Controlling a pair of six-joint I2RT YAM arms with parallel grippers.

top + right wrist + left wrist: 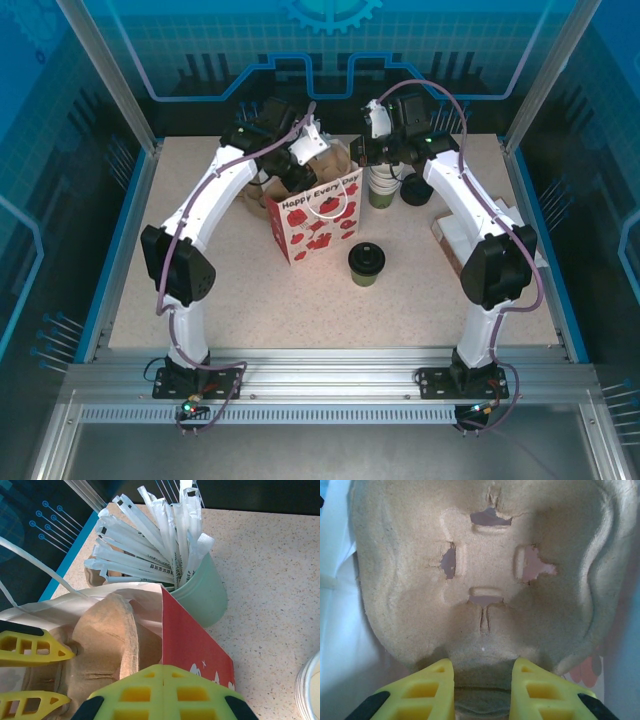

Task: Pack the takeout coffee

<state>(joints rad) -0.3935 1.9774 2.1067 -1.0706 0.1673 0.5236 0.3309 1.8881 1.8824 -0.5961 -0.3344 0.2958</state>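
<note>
Takeout coffee stood upright on the table, black lid up and base down. Its long axis was vertical, pointing up at the overhead camera. Which way the lid's sip opening faced could not be told. The cup sat outside the gift bag, on the bag's near side by its right front corner, near it but apart. Both grippers were well apart from the cup, up at the bag's open top.

Left gripper was narrowed on the rim of a brown moulded-pulp cup carrier. The carrier's edge sat between the two yellow fingers and its cup wells faced the left wrist camera. The carrier stood on edge inside the bag, with white bag wall on either side of it.

Right gripper had its fingers pressed together, just beside the bag's red side wall at the rim. Whether it pinched or touched the bag could not be told. From the right wrist, the left gripper's fingers showed clamped on the carrier.

A pale green cup of white sticks stood just behind the bag. A stack of white-rimmed cups stood to the bag's right, farther back than the coffee.
</note>
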